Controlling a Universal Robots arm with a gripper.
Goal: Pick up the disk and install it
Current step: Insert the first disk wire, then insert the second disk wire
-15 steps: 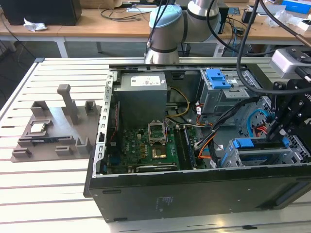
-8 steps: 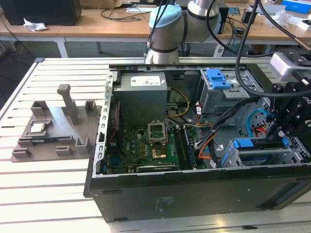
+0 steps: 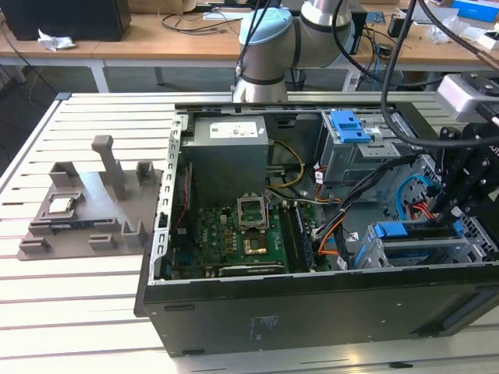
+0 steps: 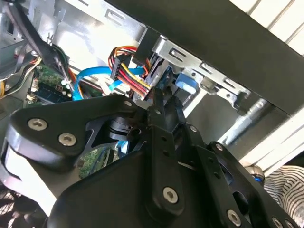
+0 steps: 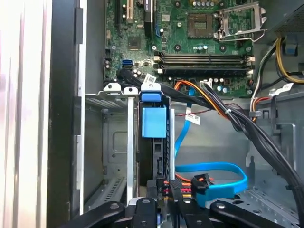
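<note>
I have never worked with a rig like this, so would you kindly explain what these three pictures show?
The exterior view looks from off the arm at a black open computer case lying on a white slatted table, with the pale blue and grey robot arm behind it. A grey plastic parts tray lies at that view's left. Both wrist views come from cameras riding on the arm. Its black gripper reaches into a grey metal drive cage, at the rear of the blue-framed disk seated in that cage.
</note>
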